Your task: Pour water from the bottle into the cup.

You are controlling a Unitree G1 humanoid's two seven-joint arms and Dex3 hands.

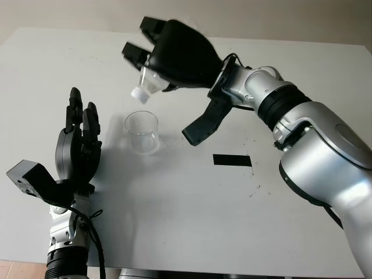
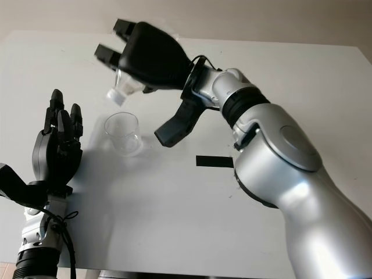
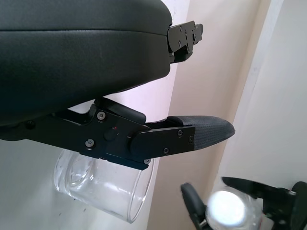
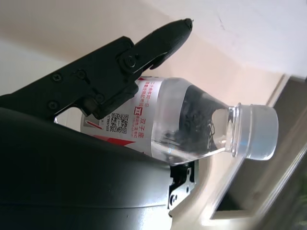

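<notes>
Up close, the bottle's [image 4: 192, 122] cap [image 4: 259, 132] is still on.

right arm [image 1: 325, 151]: shiny silver shell, with a black ribbed ring
right hand [image 1: 174, 55]: smooth black shell, blocky black fingers
left hand [image 1: 78, 148]: grey and black, small screws
left wrist: thin black cables, boxy black camera

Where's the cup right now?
The clear cup stands upright on the white table, just right of the open left hand and below the tilted bottle in the right hand.
</notes>
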